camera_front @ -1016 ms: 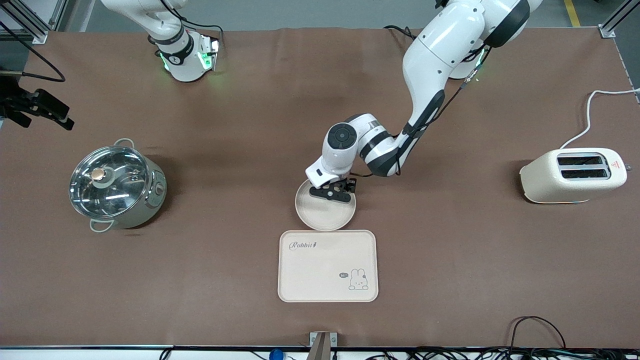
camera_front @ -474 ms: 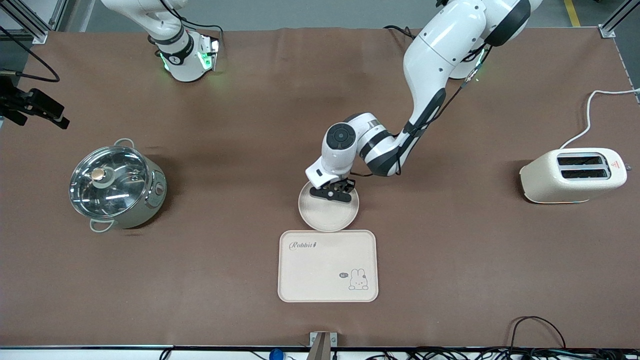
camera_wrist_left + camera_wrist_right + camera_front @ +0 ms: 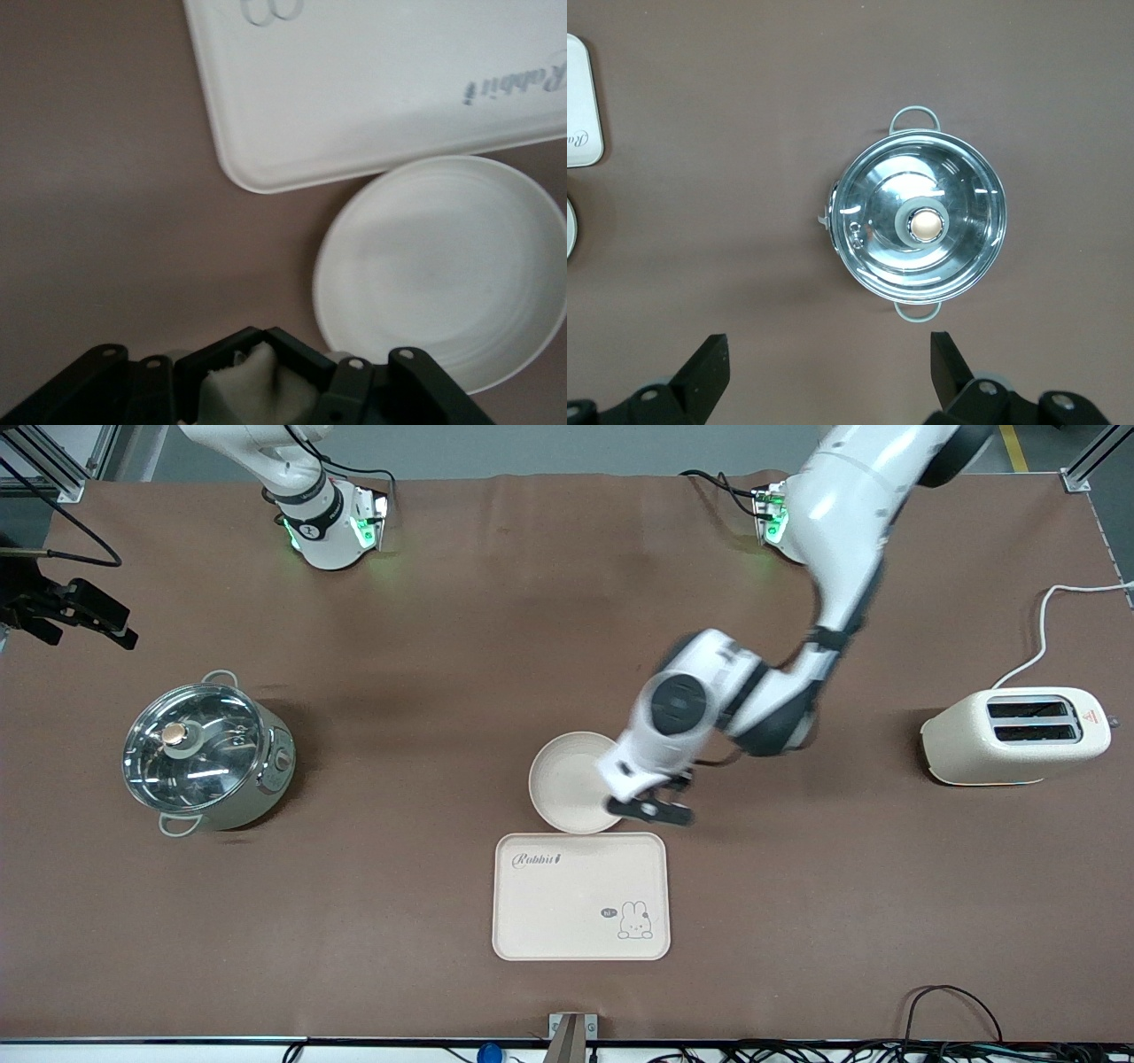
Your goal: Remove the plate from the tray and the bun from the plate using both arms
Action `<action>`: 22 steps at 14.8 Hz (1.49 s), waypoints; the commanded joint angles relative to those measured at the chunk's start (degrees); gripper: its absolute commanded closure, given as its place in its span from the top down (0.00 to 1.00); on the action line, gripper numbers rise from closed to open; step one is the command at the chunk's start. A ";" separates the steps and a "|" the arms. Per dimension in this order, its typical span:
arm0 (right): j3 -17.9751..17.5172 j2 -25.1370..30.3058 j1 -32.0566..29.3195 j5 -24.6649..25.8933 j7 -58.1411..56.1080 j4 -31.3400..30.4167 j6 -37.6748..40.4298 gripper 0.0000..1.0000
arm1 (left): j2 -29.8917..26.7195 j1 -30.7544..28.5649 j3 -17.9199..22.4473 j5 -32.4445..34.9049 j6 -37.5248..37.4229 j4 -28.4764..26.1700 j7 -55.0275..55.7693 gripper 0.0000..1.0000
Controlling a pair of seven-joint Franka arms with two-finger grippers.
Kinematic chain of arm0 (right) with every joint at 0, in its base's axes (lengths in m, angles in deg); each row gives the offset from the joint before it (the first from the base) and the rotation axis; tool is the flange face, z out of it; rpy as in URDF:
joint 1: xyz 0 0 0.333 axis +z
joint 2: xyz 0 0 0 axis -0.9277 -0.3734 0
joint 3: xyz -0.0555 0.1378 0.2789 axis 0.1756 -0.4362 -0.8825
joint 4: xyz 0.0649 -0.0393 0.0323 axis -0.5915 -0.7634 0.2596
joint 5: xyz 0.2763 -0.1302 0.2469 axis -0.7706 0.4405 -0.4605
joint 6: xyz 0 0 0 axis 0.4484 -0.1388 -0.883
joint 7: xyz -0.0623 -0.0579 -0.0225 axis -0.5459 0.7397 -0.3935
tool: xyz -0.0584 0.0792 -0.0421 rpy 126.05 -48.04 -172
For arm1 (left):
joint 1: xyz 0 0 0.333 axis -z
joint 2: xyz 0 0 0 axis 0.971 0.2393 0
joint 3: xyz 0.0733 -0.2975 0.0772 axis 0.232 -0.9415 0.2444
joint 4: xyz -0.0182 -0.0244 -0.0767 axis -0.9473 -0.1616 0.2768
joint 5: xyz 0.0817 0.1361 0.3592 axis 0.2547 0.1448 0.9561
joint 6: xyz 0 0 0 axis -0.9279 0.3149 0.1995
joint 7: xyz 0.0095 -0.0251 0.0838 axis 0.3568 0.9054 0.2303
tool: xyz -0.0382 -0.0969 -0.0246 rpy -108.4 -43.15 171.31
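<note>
The round cream plate (image 3: 567, 779) lies flat on the table, just farther from the front camera than the rabbit tray, and nothing holds it. It also shows in the left wrist view (image 3: 443, 266). My left gripper (image 3: 651, 810) hovers beside the plate's rim on the side toward the left arm's end, its fingers (image 3: 306, 347) closed. A pale lump shows between the finger bases and I cannot tell what it is. My right gripper (image 3: 828, 363) is open and empty, high above the table near the pot. I cannot tell whether my left gripper holds anything.
The rectangular cream rabbit tray (image 3: 580, 895) lies nearest the front camera. A steel pot with a glass lid (image 3: 205, 755) stands toward the right arm's end and shows in the right wrist view (image 3: 921, 221). A cream toaster (image 3: 1014, 735) stands toward the left arm's end.
My left gripper has left the plate's rim and swung toward the left arm's end, ending lower in the front view. The plate stays on the table. The right gripper barely shifted.
</note>
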 commanded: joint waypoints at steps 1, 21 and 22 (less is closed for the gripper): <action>-0.29 1.62 -0.10 0.96 0.52 -0.55 0.75 1.00 | -1.08 -9.30 -1.66 -2.77 -0.84 -3.83 -11.74 0.00; -0.47 1.62 0.95 1.05 0.43 0.77 2.16 1.00 | -13.19 -21.98 -2.55 -2.34 -0.03 -11.93 -25.83 1.00; -0.47 1.54 0.86 1.05 0.52 0.68 2.16 1.00 | -16.69 -22.95 -2.55 -2.25 -2.57 -11.76 -25.83 1.00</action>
